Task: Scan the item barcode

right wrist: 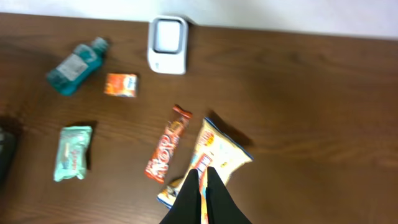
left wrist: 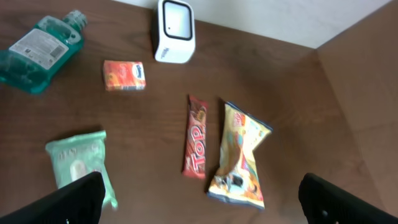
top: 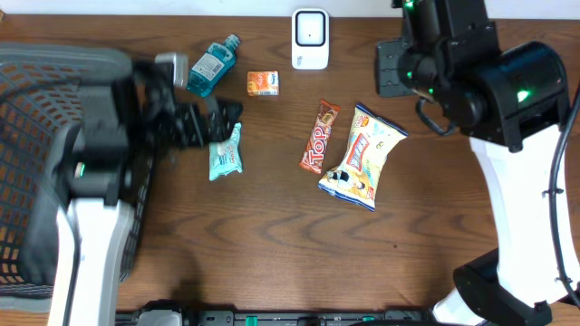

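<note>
Far left: black mesh basket [top: 27,195] at the table's left edge, partly covered by the left arm. Arm blurred in the overhead view.

Surface: dark brown wood-grain table [top: 272,263], matte, with faint pale streaks along the grain.

Next right: left gripper [top: 220,120], fingers spread as wide as they go, nothing between them. Poised over the top end of the green packet [top: 226,154]. Contact with the packet: cannot tell from overhead. In the left wrist view, packet flat on the wood just beside the left finger, not clasped.

Toward the far edge: blue mouthwash bottle [top: 210,66] on its side. Small orange box [top: 264,83] near it on the right, not touching.

Centre, far edge: white barcode scanner [top: 310,39], standing upright, well apart from the green packet.

Right of centre: red Top bar [top: 319,137] lying on a diagonal. Yellow snack bag [top: 362,156] just beside it, crumpled.

Right: right gripper [right wrist: 203,186], fingers pressed together, empty, held well above the snack bag in the right wrist view. Hidden under the arm's black housing in the overhead view.

Room: plain pale wall [right wrist: 280,12] directly behind the table's far edge.
</note>
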Robot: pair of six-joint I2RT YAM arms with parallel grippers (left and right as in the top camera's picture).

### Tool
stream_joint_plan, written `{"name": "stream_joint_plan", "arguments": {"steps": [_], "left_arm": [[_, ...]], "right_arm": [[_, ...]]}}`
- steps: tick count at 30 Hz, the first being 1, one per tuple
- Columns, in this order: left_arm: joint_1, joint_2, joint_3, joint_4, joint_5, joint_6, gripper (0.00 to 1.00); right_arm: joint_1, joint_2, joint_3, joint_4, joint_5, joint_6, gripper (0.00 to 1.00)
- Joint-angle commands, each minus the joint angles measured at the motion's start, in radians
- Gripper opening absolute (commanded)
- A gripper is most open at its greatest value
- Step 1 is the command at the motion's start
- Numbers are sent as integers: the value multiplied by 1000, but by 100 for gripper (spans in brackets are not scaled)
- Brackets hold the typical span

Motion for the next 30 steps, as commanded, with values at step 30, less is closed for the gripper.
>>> {"name": "stream_joint_plan", "arguments": {"steps": [30], "left_arm": [[-77,764,235,512,-668,662,98]], "right_arm": [[-168,-4,-158,-13,-57,23,1]]}}
